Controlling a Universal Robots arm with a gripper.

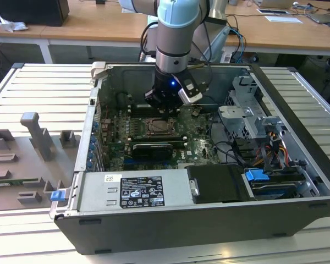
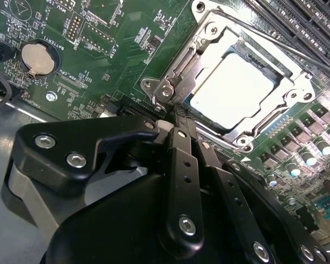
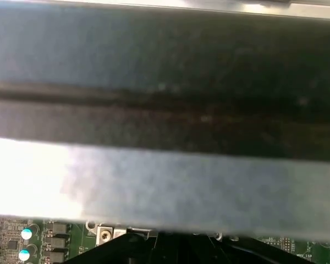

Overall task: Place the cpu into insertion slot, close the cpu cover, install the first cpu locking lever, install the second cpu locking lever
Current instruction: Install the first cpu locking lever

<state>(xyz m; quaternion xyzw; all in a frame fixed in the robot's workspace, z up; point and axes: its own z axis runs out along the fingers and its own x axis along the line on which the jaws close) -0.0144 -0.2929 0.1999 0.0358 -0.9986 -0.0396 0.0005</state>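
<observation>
Here, ext. view: arm reaches down into an open computer case (image 1: 297, 181) lying on a slatted table (image 1: 38, 88). Claw (image 1: 164, 104) sits low over the green board (image 1: 201, 146), just behind the chip socket (image 1: 158, 127).

Second wrist view: chip (image 2: 232, 91), pale and square, lies seated in the socket (image 2: 247, 142). Metal cover (image 2: 217, 33) is folded down around it, its cut-out centre framing the chip top. A thin lever rod (image 2: 275, 47) runs along the cover's edge next to the long black memory slots (image 2: 313, 25). Claw (image 2: 179, 118) fingers are pressed together w/ no gap and nothing between them; the tips sit at the socket's hinge corner, by the cover's edge; contact unclear. Coin battery (image 2: 37, 58) lies well apart on the board.

First wrist view: blurred dark band across most of frame, prob. case wall; a strip of board w/ capacitors (image 3: 25, 235) along one edge.

Grey foam tray (image 1: 27, 159) rests on the table at the ext. view's left.
</observation>
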